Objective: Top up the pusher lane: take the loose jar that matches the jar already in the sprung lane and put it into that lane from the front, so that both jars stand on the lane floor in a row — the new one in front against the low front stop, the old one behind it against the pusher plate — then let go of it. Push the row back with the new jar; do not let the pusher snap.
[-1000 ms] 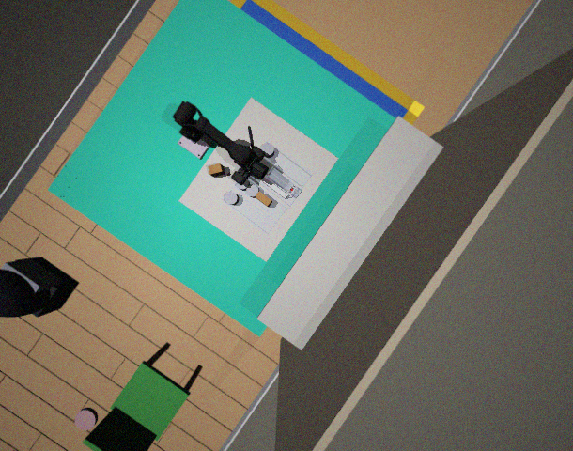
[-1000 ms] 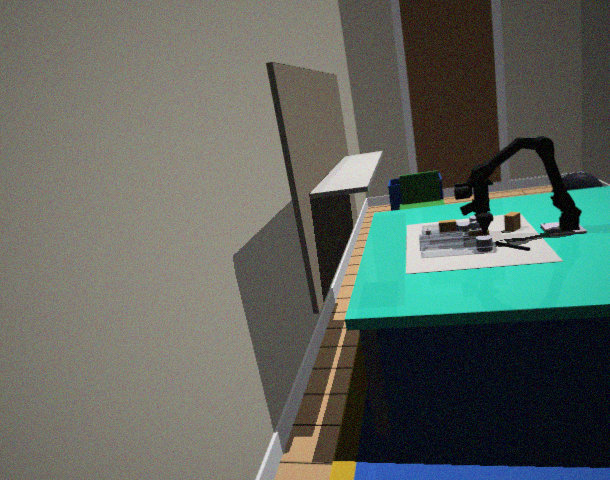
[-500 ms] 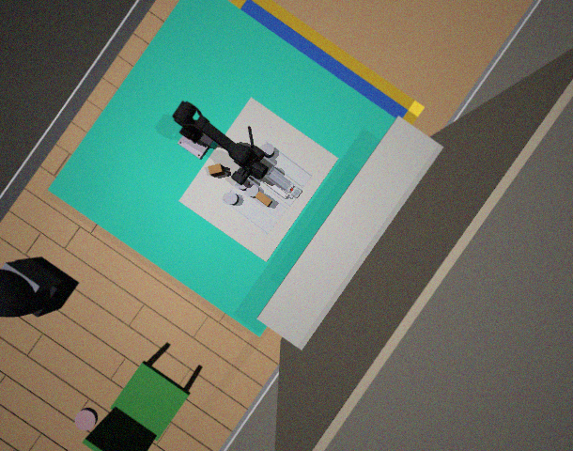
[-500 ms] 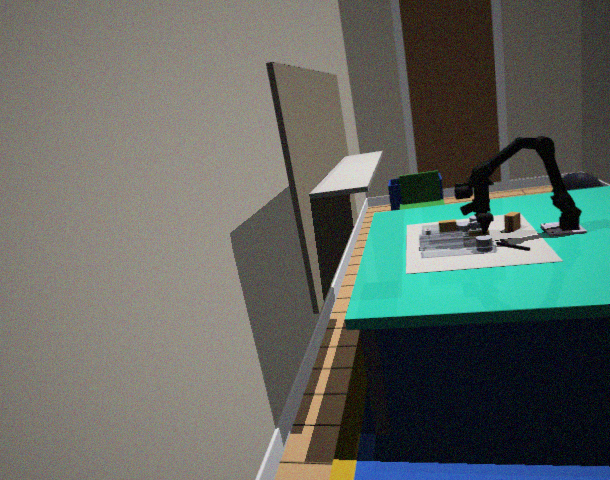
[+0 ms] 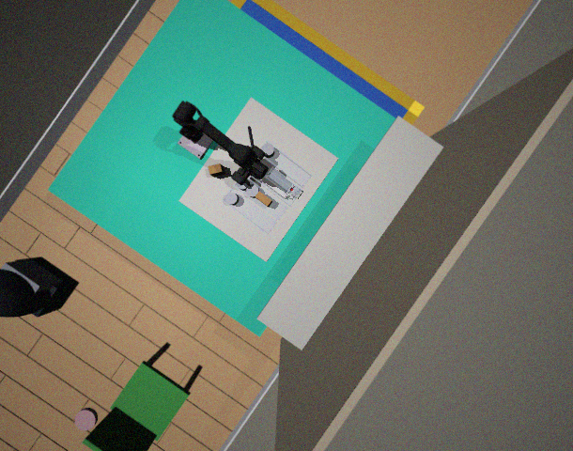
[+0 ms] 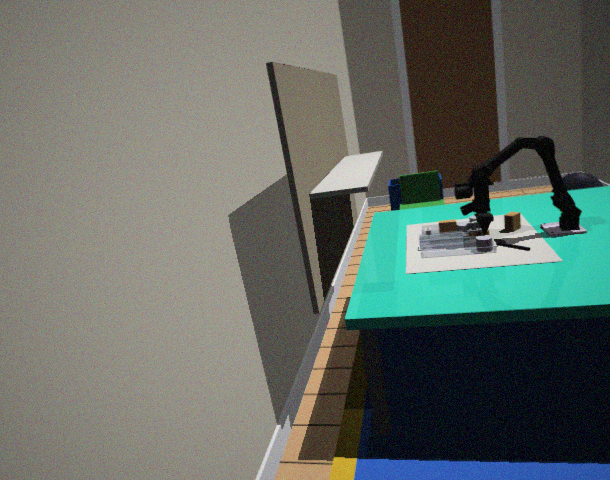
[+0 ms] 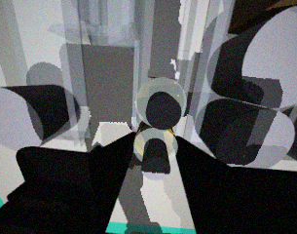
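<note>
My gripper (image 7: 155,137) (image 6: 484,231) is shut on a small jar (image 7: 156,155) with a dark middle and a pale, see-through rim. A like jar (image 7: 163,111) stands just beyond it in the clear-walled sprung lane (image 5: 278,181), and the two are in a row, close together in the wrist view. Whether they touch, and whether the held jar rests on the lane floor, cannot be told. The low front stop and the pusher plate cannot be made out clearly. In the top view the arm hides the fingertips and the held jar.
A pale-topped dark jar (image 5: 270,149) (image 6: 484,243) (image 7: 14,119) stands on one side. Two larger ones (image 7: 281,60) (image 7: 250,136) stand on the other, close to the right finger. Brown blocks (image 5: 264,198) (image 5: 215,169) and a black rod (image 5: 250,136) (image 6: 516,246) are nearby.
</note>
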Tool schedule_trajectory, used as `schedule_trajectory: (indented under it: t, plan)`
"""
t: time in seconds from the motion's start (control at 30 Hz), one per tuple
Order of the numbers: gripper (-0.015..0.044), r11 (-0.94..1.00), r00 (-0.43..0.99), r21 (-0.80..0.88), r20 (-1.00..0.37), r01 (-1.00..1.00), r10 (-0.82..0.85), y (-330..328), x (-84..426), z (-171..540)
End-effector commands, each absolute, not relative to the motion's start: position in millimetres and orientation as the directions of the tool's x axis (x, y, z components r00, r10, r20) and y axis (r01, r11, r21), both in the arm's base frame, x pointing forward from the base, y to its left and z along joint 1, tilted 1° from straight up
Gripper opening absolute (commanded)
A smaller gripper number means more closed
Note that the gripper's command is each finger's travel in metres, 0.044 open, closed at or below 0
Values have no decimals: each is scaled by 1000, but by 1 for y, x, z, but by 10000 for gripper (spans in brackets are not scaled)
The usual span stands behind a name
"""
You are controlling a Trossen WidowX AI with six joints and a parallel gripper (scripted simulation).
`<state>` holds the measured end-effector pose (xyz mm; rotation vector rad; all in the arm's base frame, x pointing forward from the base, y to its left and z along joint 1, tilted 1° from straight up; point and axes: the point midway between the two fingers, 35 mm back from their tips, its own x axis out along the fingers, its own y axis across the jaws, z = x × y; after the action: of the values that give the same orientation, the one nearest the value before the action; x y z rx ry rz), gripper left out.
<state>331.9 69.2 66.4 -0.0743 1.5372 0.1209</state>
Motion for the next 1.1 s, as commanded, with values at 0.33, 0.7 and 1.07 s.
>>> schedule_trajectory:
  t: [0.33,0.7,1.07]
  plan:
    - [288,992,27,27,-999,-125,30,69,332,69]
    - [288,992,27,27,-999,-125,30,69,330,86]
    - [288,992,24,27,-999,-125,30,65,298,88]
